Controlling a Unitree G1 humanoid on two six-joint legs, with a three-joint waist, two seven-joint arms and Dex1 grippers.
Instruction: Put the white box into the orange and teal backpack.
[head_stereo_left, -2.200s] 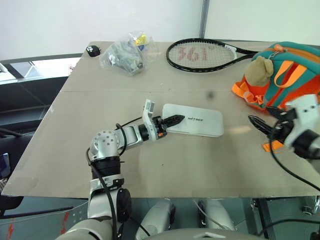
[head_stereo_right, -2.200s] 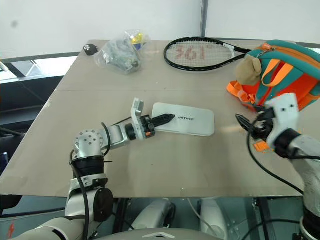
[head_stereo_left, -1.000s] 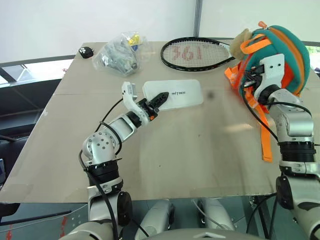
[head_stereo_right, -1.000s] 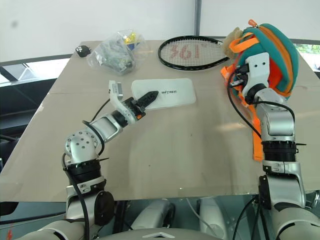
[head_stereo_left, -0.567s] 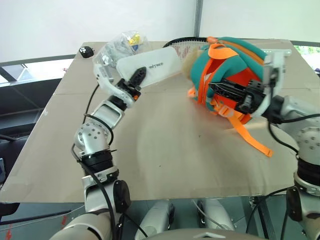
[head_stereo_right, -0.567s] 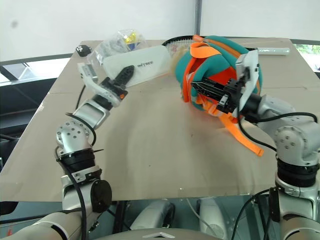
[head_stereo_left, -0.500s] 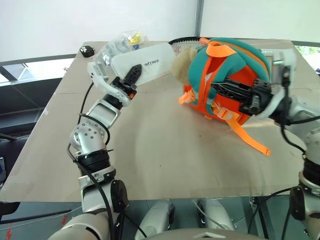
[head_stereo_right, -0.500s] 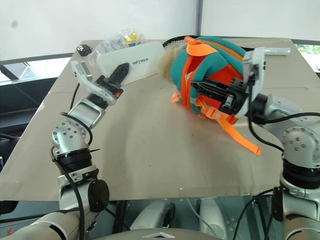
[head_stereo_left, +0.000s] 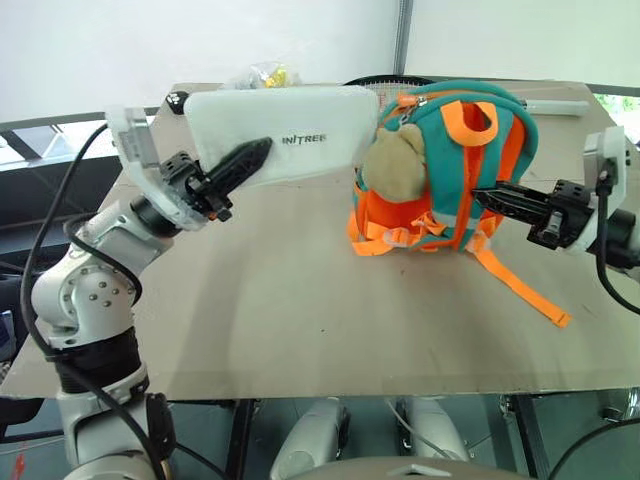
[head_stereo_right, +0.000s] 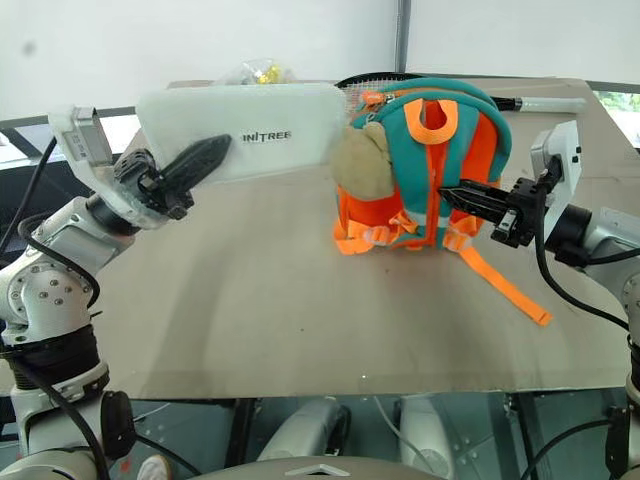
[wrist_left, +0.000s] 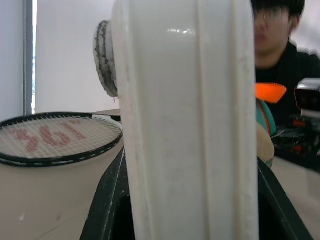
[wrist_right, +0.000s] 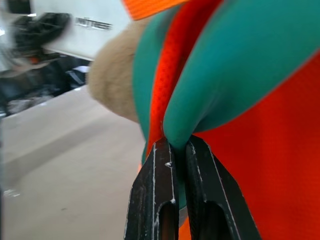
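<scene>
- Left tool (head_stereo_left: 262, 150) clenched on the white box (head_stereo_left: 285, 134), one black finger lying across the box's printed face, near its left end.
- Box held up off the surface (head_stereo_left: 290, 300), long side roughly level, printed face turned toward the head camera, dark lettering readable.
- In the left wrist view the box's edge (wrist_left: 185, 120) stands upright between the two black fingers, which clamp it on both sides.
- Box's right end is just beside the top left of the backpack (head_stereo_left: 455, 160), close to its plush toy (head_stereo_left: 392, 170); cannot tell if it touches.
- Right tool (head_stereo_right: 450, 195) clenched on the backpack; right wrist view shows its fingers (wrist_right: 155, 200) pinching a fold of teal fabric (wrist_right: 210, 100) next to orange mesh.
- Backpack sits upright on the surface, right of centre, teal with orange panels, orange handle loop at the top.
- Tan plush toy hangs on the backpack's left front.
- One orange strap (head_stereo_left: 520, 290) trails from the backpack's base across the surface toward the near right edge.
- Black racket (wrist_left: 55, 137) lies flat at the far side of the surface, behind the box and backpack, red marks on its strings.
- Clear plastic bag (head_stereo_left: 262, 75) with something yellow inside peeks above the box's top edge at the far side.
- A person in dark clothing (wrist_left: 280, 55) shows beyond the box in the left wrist view.
</scene>
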